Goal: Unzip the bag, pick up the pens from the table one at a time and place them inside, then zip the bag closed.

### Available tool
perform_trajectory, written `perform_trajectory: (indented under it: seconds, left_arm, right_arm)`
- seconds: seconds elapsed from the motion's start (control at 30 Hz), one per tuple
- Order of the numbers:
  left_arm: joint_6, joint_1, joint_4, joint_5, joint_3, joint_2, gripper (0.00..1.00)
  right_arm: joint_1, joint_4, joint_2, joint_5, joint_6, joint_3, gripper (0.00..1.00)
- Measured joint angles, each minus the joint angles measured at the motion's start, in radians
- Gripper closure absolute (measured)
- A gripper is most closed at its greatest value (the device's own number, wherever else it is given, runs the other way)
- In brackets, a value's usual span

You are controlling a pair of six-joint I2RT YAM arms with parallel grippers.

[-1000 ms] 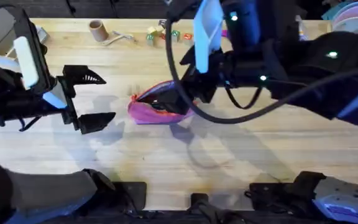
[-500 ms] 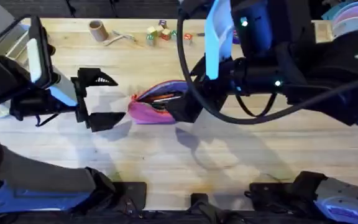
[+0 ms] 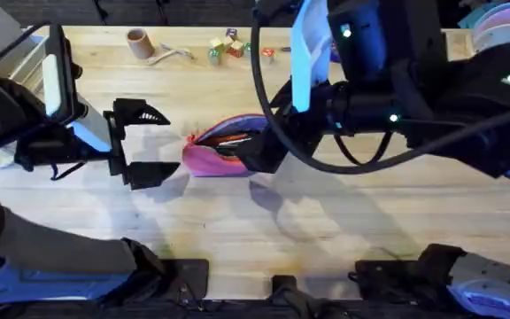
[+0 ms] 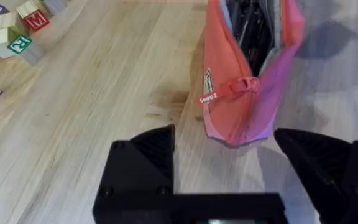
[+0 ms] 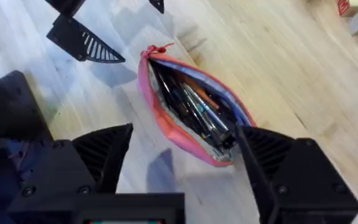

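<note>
The right arm covers the right end of the bag [image 3: 221, 151] from overhead, so that end is hidden there. The bag lies mid-table [image 3: 237, 230] — pink, elongated, unzipped, its mouth gaping over several dark pens [image 5: 197, 109] packed inside. The right gripper [image 5: 185, 155] hangs just over it, fingers spread wide, holding nothing. The left gripper [image 3: 146, 142] sits just left of the bag's pull-tab end — equally wide apart and empty. Toy blocks [image 3: 228, 46] lie at the far edge.

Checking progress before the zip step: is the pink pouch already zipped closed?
No. In the right wrist view the bag gapes open along its top, with dark pens visible inside.
</note>
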Motion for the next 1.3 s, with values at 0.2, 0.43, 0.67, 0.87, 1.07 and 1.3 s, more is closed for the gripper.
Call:
perform_trajectory:
  seconds: [0.2, 0.43, 0.67, 0.87, 1.07, 1.3]
  left_arm:
    - [0.000, 0.000, 0.000, 0.000, 0.000, 0.000, 0.007]
    - [0.000, 0.000, 0.000, 0.000, 0.000, 0.000, 0.007]
    - [0.000, 0.000, 0.000, 0.000, 0.000, 0.000, 0.007]
    - [0.000, 0.000, 0.000, 0.000, 0.000, 0.000, 0.007]
    - [0.000, 0.000, 0.000, 0.000, 0.000, 0.000, 0.007]
    - [0.000, 0.000, 0.000, 0.000, 0.000, 0.000, 0.007]
  right_arm:
    - [0.000, -0.026, 0.008, 0.000, 0.058, 0.015, 0.005]
    - [0.000, -0.153, 0.114, 0.000, 0.100, 0.200, 0.005]
    - [0.000, -0.244, 0.247, 0.000, 0.166, 0.396, 0.004]
    - [0.022, -0.248, 0.323, 0.000, 0.211, 0.486, 0.003]
    - [0.076, -0.240, 0.359, 0.000, 0.239, 0.502, 0.003]
    - [0.124, -0.272, 0.378, 0.000, 0.244, 0.502, 0.003]
